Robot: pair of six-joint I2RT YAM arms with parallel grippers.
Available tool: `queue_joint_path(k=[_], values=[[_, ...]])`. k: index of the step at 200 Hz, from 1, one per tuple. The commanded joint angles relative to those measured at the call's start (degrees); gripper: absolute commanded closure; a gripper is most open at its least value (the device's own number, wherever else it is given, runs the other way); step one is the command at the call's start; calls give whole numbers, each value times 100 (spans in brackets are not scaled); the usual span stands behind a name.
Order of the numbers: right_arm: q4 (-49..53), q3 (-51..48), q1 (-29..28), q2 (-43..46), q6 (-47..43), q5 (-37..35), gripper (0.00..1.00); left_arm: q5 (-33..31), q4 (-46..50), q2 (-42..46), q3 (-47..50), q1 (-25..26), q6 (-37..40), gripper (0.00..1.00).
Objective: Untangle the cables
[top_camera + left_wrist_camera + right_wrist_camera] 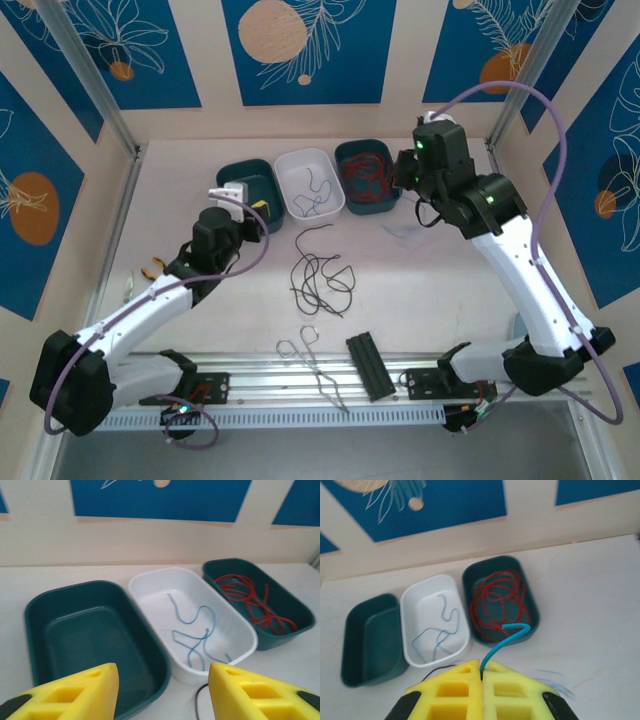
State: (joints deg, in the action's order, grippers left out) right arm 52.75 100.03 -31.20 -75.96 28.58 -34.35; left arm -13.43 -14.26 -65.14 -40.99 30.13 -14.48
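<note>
The right end effector (481, 679) pinches a blue cable (517, 626) that rises from the fingers, then hooks back leftward. The left end effector (164, 692) stands apart, empty.

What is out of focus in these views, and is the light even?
Left wrist view: the yellow fingers look soft, the white tray sharp. Right wrist view: the fingers are slightly soft, the blue cable they pinch is clear. Top external view: even light, faint shadows.
</note>
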Motion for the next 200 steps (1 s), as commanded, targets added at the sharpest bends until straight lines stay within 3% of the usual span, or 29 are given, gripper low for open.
queue_joint_path(k=[1,33,75,110,155,200], values=[[-372,493,2,-438,-281,914,100,503,3,-209,-351,-29,-1,48],[-269,1735,-68,-1111,-622,1406,100,636,20,-381,-514,-32,-146,40],[-18,3202,-134,-2036,-1109,1291,100,770,50,-482,-500,-35,-292,0],[-549,3797,-145,-2679,-1389,1742,100,535,134,-458,-447,-96,-388,0],[-674,5398,-143,-4024,-1652,1924,100,87,281,-268,-376,-217,-514,0],[-1203,5498,-102,-4665,-1717,2102,100,-117,374,-117,-252,-330,-468,0]])
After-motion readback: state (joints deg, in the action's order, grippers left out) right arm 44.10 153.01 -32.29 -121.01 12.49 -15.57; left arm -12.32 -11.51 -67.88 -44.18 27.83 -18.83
